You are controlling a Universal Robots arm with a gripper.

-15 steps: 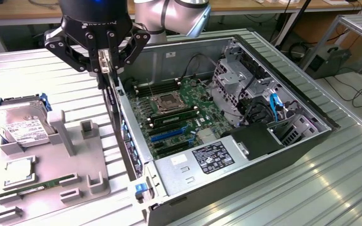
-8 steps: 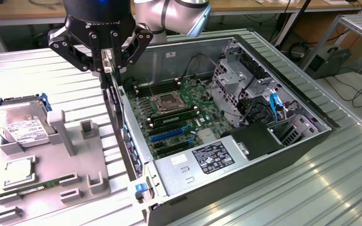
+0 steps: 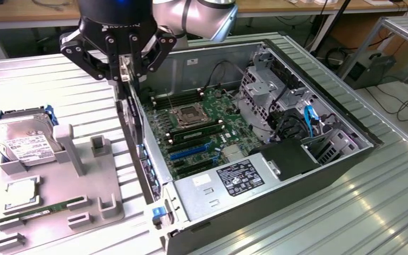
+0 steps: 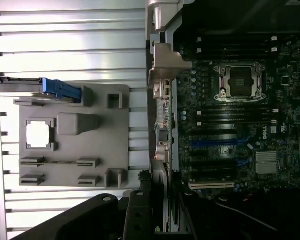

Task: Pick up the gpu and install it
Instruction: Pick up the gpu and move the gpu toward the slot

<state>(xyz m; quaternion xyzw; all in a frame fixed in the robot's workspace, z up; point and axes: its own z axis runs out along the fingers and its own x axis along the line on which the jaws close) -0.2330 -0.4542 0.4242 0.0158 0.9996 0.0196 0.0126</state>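
My gripper (image 3: pixel 126 71) hangs over the rear wall of the open computer case (image 3: pixel 346 154), shut on the gpu (image 3: pixel 125 65). The card hangs upright and edge-on, so it shows as a thin grey and black strip between the fingers. In the wrist view the gpu (image 4: pixel 164 200) runs as a narrow strip out from between the dark fingers (image 4: pixel 140 215), lined up along the case's rear wall. Beside it inside the case lie the motherboard (image 3: pixel 204 127) and its blue and black expansion slots (image 3: pixel 189 151).
A grey holder tray (image 3: pixel 101 183) lies at the exterior view's left with a silver hard drive (image 3: pixel 23 143), a processor chip (image 3: pixel 19 188) and a green memory stick (image 3: pixel 41 210). The power supply (image 3: pixel 236 178) and drive cage (image 3: pixel 261 95) stand inside the case.
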